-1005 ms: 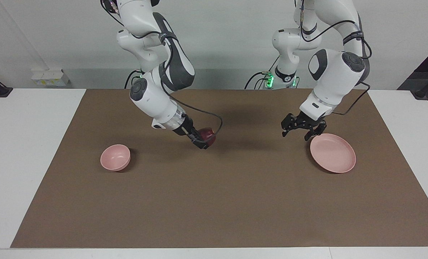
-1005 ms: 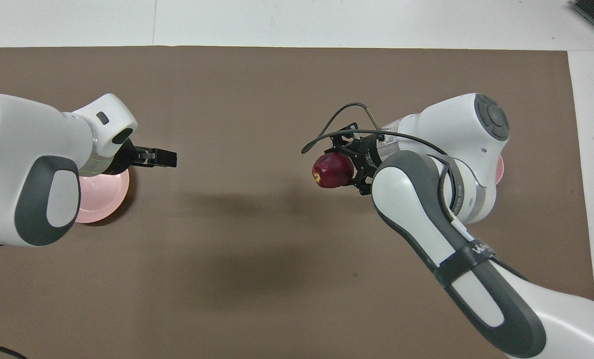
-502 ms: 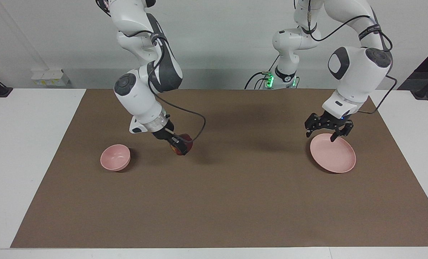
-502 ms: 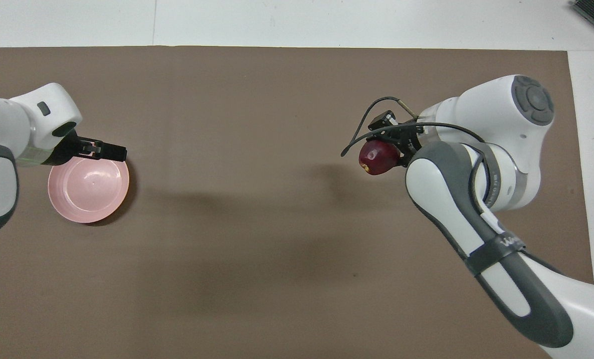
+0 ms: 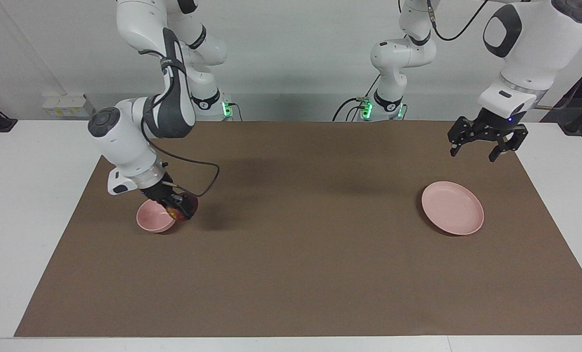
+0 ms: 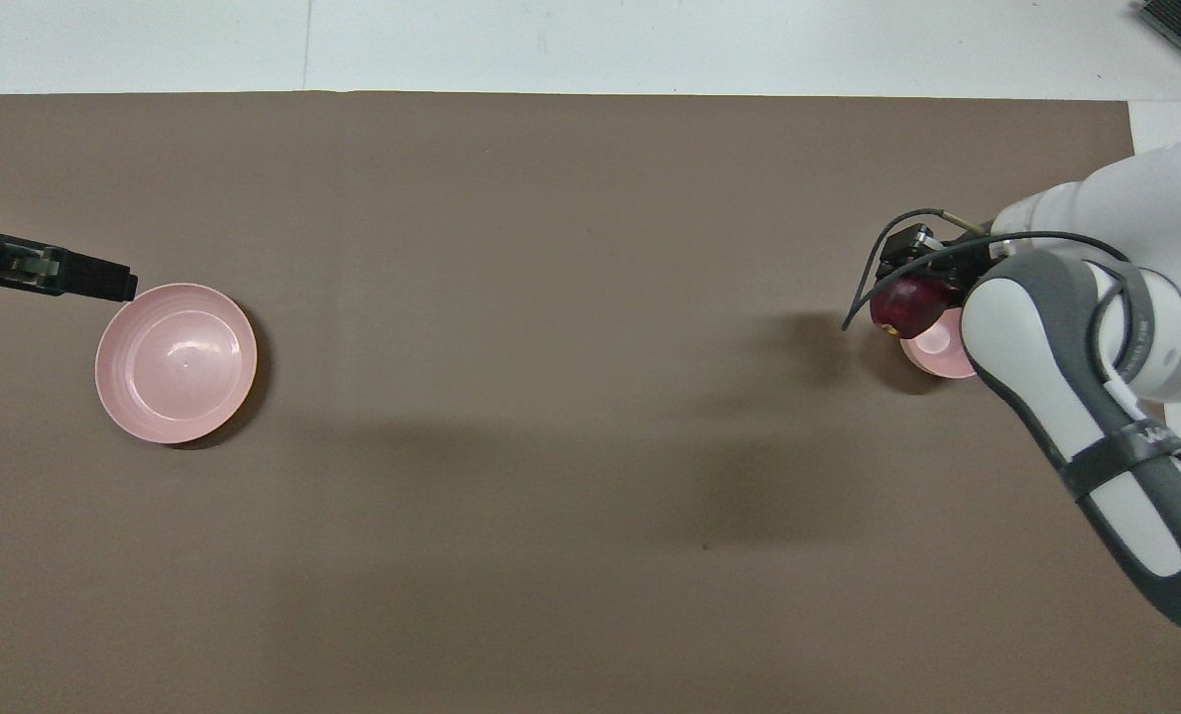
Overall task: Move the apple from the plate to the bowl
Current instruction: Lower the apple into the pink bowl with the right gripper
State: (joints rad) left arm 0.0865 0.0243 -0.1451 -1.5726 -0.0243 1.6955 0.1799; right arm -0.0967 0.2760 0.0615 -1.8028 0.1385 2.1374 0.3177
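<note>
Your right gripper [image 5: 179, 209] is clamped on the apple [image 5: 187, 209], low at the left of the facing view, right at the rim of the bowl [image 5: 155, 218] on the edge that faces the table's middle. The apple is small, round and dark red, glossy where the light catches it; in the overhead view it sits at the right of the frame [image 6: 904, 305], overlapping the bowl's rim [image 6: 932, 349], and most of the bowl is hidden under the arm. You cannot tell from either view whether the apple touches the rim. The bowl is a deep, smooth, pale pink round.

The right arm folds down steeply from its base, forearm angled toward the bowl, a black cable looping off the wrist.

Your left gripper [image 5: 486, 146] hangs high at the upper right of the facing view with its fingers spread apart, holding nothing, over the mat's edge near the plate [image 5: 452, 207]. That plate is flat, pale pink, low-rimmed and bare [image 6: 176, 362].

Everything rests on a matte brown mat [image 5: 310, 254] over a white table [image 5: 27, 205], with a plain white wall [image 5: 291, 58] at the top of the frame.
</note>
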